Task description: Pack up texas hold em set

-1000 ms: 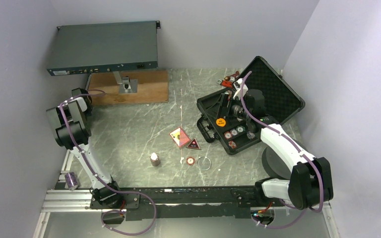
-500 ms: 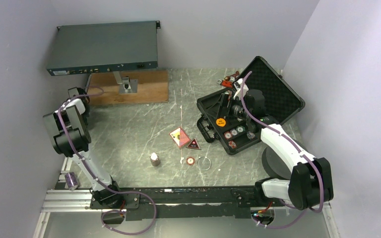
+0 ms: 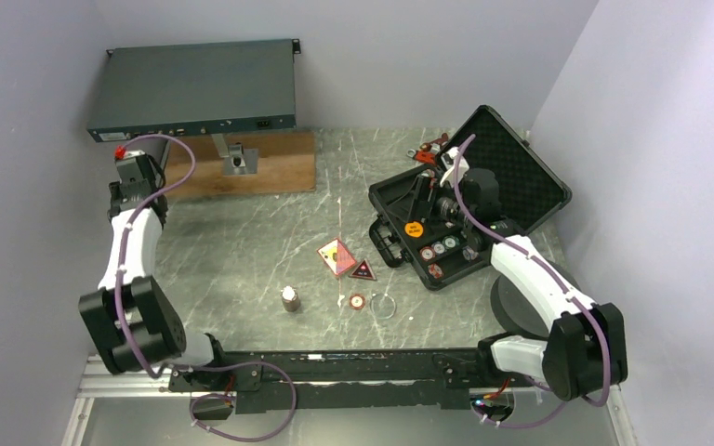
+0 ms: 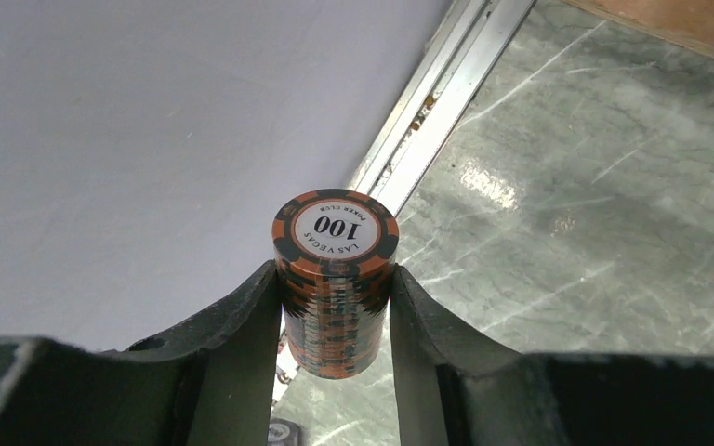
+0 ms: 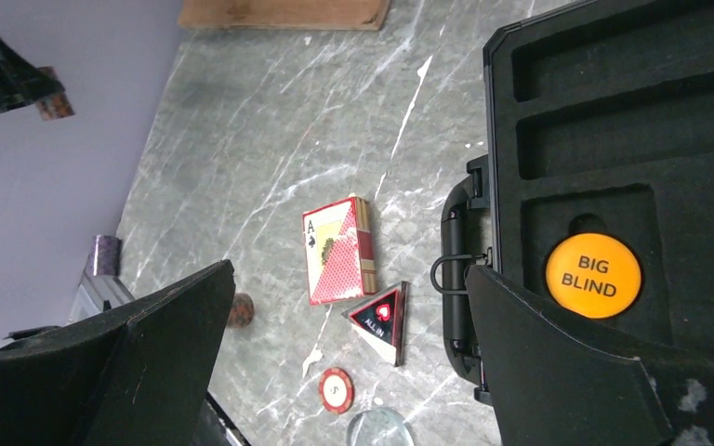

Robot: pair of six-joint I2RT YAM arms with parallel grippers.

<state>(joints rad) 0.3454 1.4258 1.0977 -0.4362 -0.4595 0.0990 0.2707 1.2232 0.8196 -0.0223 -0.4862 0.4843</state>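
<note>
"Texas hold em set: where does it lie?" the inspector asks.

"Scattered. The black briefcase (image 3: 521,177) lies open at the far right of the table (image 3: 242,242), with a BIG BLIND button (image 5: 593,275) seated in its foam. A card deck (image 3: 337,255), the ALL IN triangle (image 3: 363,270) and a loose chip (image 3: 358,301) lie mid-table, left of the case. What looks like a short chip stack (image 3: 289,298) sits further left."

"Handling?"

"I judge the chips hard, smooth and fairly dense. A column of them is stiff end to end but could shear sideways if pinched off-centre. It is best taken across the flanks at mid-height."

"Pincers?"

"My left gripper (image 4: 335,297) is partly closed on an orange-and-black stack of 100 chips (image 4: 336,232). Both fingers (image 4: 260,325) press its sides, and the stack is held off the surface at the far left, by the wall. My right gripper (image 5: 349,269) stands fully spread, holding nothing, hovering at the left edge of the case."
</note>
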